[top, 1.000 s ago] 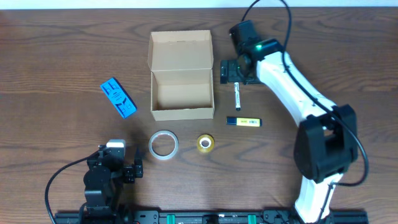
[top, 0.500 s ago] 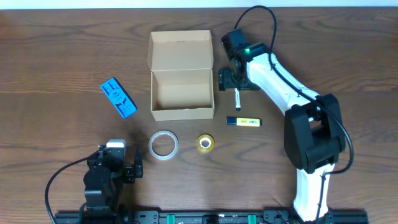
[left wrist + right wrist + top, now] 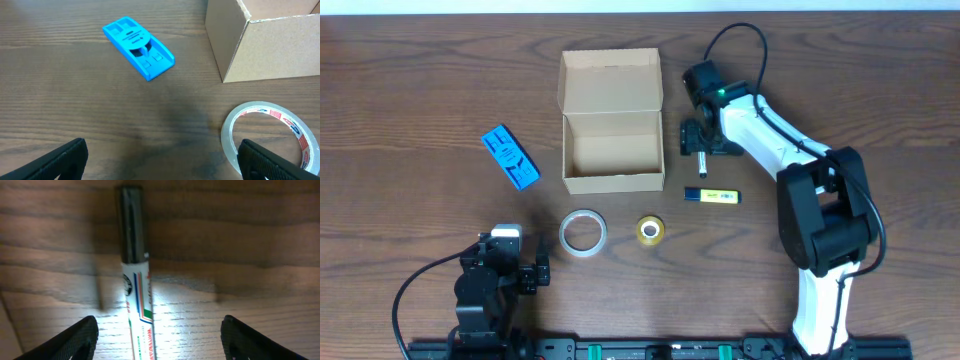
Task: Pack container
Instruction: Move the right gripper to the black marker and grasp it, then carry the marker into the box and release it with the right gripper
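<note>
The tan cardboard container stands open at the table's middle back, its flap lid laid back; its corner also shows in the left wrist view. A white marker with a black cap lies just right of it. My right gripper is open and low over the marker, fingers on either side of it without touching. In the right wrist view the marker lies between the open fingers. My left gripper is open and empty at the front left, its fingers wide over bare wood.
A blue flat plastic piece lies left of the container. A clear tape roll and a small yellow tape roll lie in front of it. A yellow highlighter lies at front right.
My right gripper has swung from the container's right edge toward the front and settled lower over the marker. The left arm has not moved.
</note>
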Tool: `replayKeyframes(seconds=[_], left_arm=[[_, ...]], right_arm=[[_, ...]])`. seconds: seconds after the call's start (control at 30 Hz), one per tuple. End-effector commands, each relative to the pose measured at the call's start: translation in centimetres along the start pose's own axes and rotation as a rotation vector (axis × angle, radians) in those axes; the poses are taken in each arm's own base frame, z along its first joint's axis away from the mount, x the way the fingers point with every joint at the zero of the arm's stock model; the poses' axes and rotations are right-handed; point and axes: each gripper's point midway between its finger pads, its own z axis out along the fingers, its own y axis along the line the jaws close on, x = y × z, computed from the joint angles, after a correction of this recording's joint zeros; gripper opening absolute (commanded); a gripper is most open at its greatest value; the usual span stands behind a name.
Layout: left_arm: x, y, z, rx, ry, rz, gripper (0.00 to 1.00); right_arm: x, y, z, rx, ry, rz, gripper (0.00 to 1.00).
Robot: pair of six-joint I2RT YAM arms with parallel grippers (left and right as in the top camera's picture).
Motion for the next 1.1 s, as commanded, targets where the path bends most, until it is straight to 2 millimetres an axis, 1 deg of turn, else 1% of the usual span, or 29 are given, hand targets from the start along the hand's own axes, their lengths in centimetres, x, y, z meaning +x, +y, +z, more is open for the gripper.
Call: replayKeyframes(seconds=[0.0,0.03,0.2,0.3,0.37,0.53,0.63,0.7,0.77,0.87,0.93,1.07], left_arm=[[0.1,0.2,0.1,-0.011,-0.001,0.013,0.96],[0.1,0.2,0.1,-0.011,-0.001,0.013,0.96],[0.1,0.2,0.1,-0.011,-0.001,0.013,0.95],[0.1,0.2,0.1,-0.011,-0.001,0.013,0.96],[0.1,0.2,0.1,-0.011,-0.001,0.013,0.96],[0.1,0.2,0.1,-0.011,-0.001,0.013,0.95],[0.1,0.2,0.1,-0.011,-0.001,0.013,0.95],[0.1,0.2,0.1,-0.011,-0.001,0.013,0.95],[0.1,0.2,0.1,-0.011,-0.001,0.013,0.95],[0.1,0.2,0.1,-0.011,-0.001,0.013,0.96],[0.1,0.2,0.1,-0.011,-0.001,0.013,0.95],[0.1,0.2,0.1,-0.011,-0.001,0.013,0.96]], right_arm=[[0.6,0.0,0.8,-0.016,0.029,0.005,0.69],[0.6,0.0,0.8,-0.016,0.03,0.005,0.67],[1.2,0.4,1.2,-0.048,0.044,-0.006,0.63],[1.7,0.4,1.8,-0.057,0.052,-0.004,0.54],[1.9,0.4,1.9,-0.06,0.058,-0.004,0.42],[1.6,0.6,1.9,-0.065,0.047,-0.004,0.02],[1.3,0.7,1.7,-0.069,0.035,-0.004,0.01],[0.9,0.8,1.0,-0.073,0.028,-0.016,0.01],[0.2,1.0,-0.1,-0.078,0.011,-0.029,0.01],[-1.3,1.4,-3.5,-0.101,-0.049,-0.05,0.01],[-2.3,1.8,-6.0,-0.122,-0.1,-0.071,0.01],[-3.6,3.5,-11.9,-0.182,-0.236,-0.198,0.01]])
